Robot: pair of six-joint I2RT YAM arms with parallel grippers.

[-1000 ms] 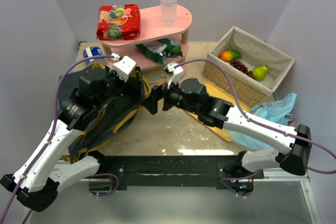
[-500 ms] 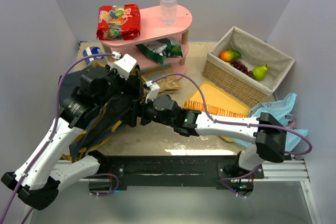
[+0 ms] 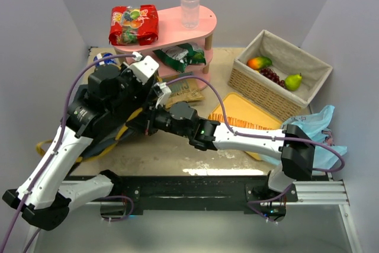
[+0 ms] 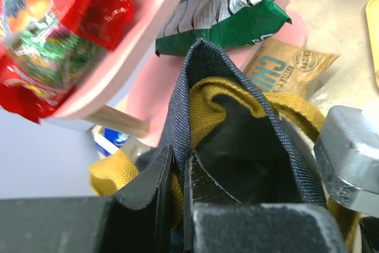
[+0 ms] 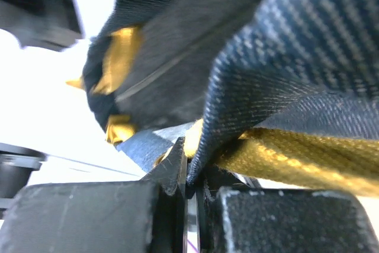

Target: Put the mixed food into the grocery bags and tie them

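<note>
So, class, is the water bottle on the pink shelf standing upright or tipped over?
Upright. The water bottle stands on its base on the top tier of the pink shelf, with its cap pointing up.

Left claw (image 4: 179, 167) clamped, right claw (image 5: 187, 167) clamped
</note>
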